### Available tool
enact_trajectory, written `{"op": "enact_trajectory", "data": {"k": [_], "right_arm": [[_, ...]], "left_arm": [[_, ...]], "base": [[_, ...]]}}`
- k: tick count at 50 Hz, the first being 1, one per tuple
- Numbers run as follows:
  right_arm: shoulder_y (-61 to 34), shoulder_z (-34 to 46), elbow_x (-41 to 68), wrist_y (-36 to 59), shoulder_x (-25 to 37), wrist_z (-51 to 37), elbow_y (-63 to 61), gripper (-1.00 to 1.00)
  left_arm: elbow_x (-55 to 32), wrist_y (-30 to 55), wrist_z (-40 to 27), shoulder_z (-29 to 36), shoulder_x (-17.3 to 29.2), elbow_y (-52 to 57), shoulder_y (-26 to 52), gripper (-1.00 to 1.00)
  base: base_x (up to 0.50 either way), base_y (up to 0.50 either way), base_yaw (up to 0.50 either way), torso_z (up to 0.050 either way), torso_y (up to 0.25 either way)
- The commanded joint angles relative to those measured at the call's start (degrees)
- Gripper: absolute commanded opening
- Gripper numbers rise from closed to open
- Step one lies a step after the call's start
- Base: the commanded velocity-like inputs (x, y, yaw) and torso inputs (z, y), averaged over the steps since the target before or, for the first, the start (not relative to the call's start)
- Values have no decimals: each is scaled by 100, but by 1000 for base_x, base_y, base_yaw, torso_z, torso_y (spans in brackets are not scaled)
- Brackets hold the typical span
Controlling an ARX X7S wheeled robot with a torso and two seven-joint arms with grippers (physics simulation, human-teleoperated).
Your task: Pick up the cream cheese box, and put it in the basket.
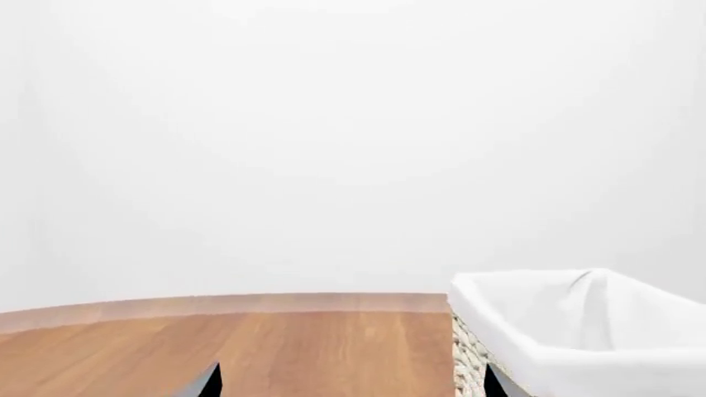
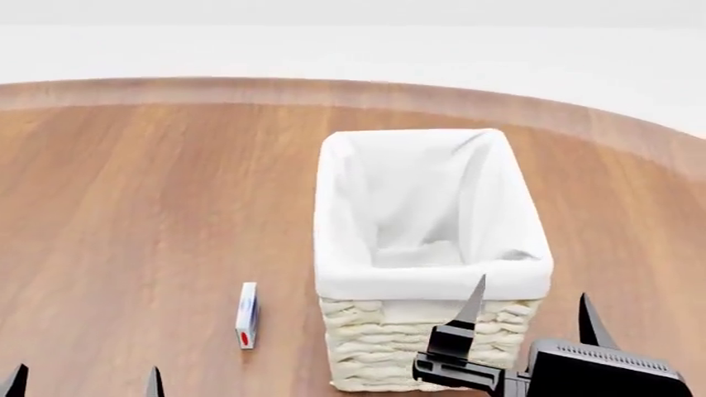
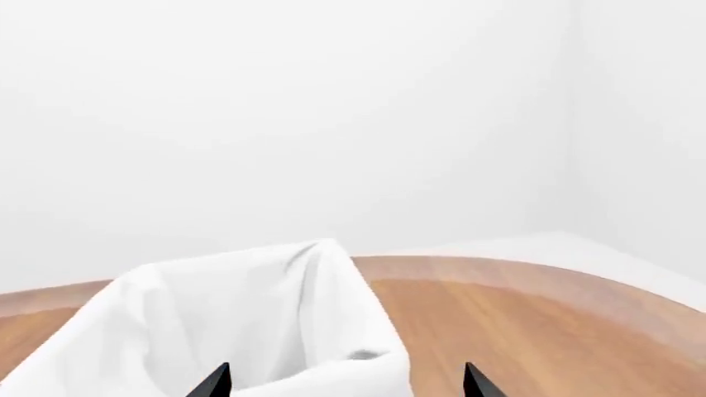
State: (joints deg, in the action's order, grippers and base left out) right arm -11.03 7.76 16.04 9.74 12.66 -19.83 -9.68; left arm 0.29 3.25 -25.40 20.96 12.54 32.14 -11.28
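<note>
nothing of the task is done yet, as far as the views show. the cream cheese box (image 2: 247,315) stands on its thin edge on the wooden table (image 2: 132,207), just beside the basket (image 2: 431,273) but apart from it, and no finger touches it. the basket holds nothing that can be seen, only its white liner.

the left gripper (image 2: 84,384) is low at the near edge of the head view, with only two dark fingertips showing and bare table between them, so it is spread and holds nothing. the box lies ahead of it and a little toward the basket side, near but not between the fingers. in the left wrist view the box does not appear at all; only the table and one corner of the basket do.

the right gripper (image 2: 530,310) hangs in front of the basket's near wall, its fingers apart and holding nothing, tips pointing toward the rim.

the whole job seems to remain: reaching the box, most likely with the left arm since it is closer, closing on it, lifting it over the rim and letting go inside.
</note>
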Motion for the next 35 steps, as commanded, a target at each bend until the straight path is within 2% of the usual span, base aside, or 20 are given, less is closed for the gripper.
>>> {"op": "enact_trajectory", "data": {"k": [1,3,25,35], "right_arm": [[72,-44,-106,-60,-75,202,-124,100],[21,-53,17,256,-68,166,-146,100],[-34,-25,107,224,-57,118,-64,100],[-29,30,85,176,-41,103,-35,100]], "left_arm": [[39,57,87,-193,-54,36,26,100],[21,59,77,-203,-47,35,31,100],[-134,313,-28,-273,-26,135,148,100],[-277,151,-34,-319,9,111,141,100]], "base": [[191,-492,0,0,0],[70,-125,0,0,0],[0,0,0,0,0],[0,0,0,0,0]]}}
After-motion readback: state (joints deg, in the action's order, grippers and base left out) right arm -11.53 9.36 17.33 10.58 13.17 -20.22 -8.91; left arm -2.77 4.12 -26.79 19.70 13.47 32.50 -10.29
